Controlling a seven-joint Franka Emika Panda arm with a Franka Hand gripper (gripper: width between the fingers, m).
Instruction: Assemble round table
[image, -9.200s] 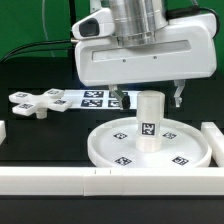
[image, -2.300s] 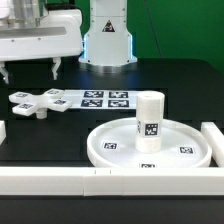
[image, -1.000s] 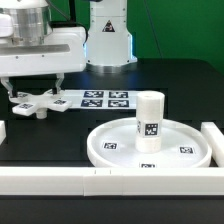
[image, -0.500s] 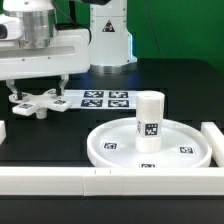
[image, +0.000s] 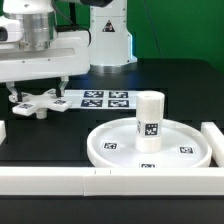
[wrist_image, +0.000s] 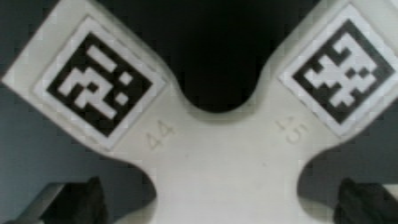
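Observation:
The large rimmed white disc (image: 150, 146) lies at the front of the exterior view. The short white cylinder (image: 149, 121) stands upright on its centre, tag facing the camera. The white cross-shaped piece (image: 37, 102) lies on the black table at the exterior view's left. My gripper (image: 36, 92) is low over that piece, with one dark finger on each side of it. In the wrist view the cross-shaped piece (wrist_image: 210, 150) fills the picture, two tagged arms spreading away. The fingertips (wrist_image: 71, 200) stand apart at both sides of its stem, so the jaws are open.
The marker board (image: 103, 99) lies flat behind the disc, just beside the cross-shaped piece. Long white bars (image: 60, 181) run along the front edge and at the exterior view's right (image: 212, 140). The arm's base (image: 108, 40) stands at the back.
My gripper left the cylinder standing on the disc, moved to the exterior view's left and came down over the cross-shaped piece. In the last half second it barely moves.

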